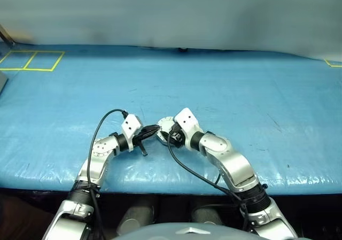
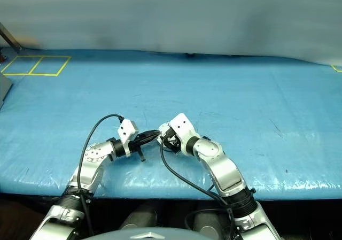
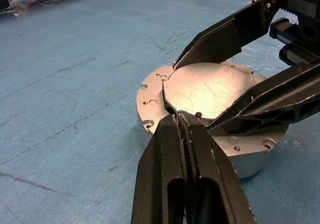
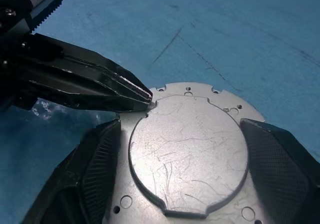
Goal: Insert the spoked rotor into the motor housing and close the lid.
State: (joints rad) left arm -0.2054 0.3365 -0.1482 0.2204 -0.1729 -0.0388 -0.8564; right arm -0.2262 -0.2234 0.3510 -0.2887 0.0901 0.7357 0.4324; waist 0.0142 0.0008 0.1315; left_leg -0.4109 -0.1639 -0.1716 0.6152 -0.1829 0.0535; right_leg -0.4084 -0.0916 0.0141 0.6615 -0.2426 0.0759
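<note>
Right wrist view: no legible writing on lid [image 4: 189, 154]. Right gripper [image 4: 185, 174] spread wide astride it. Left gripper [image 3: 186, 121] pinched closed at lid edge.

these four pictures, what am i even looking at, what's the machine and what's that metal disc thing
It is a two-armed humanoid robot at a table covered in blue sheet. The two wide pictures come from cameras in its head, looking down over its arms. The two close-ups come from cameras on its wrists. The round silver part is a motor housing lying on the sheet, with its lid set in the top, plain side up. The right gripper stands open with a finger either side of the lid. The left gripper is shut, its tips at the lid's edge.
</note>
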